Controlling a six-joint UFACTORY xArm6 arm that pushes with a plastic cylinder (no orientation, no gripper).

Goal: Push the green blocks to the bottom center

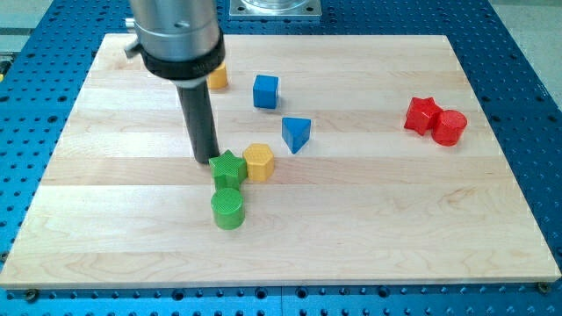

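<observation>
A green star block lies left of the board's middle. A green cylinder stands just below it, touching or nearly touching. My tip is right at the star's upper left edge, seemingly touching it. The rod rises from there to the view's top.
A yellow hexagon block touches the green star's right side. A blue triangle block and a blue cube lie above right. A yellow block is partly hidden behind the rod. A red star and red cylinder sit at the right.
</observation>
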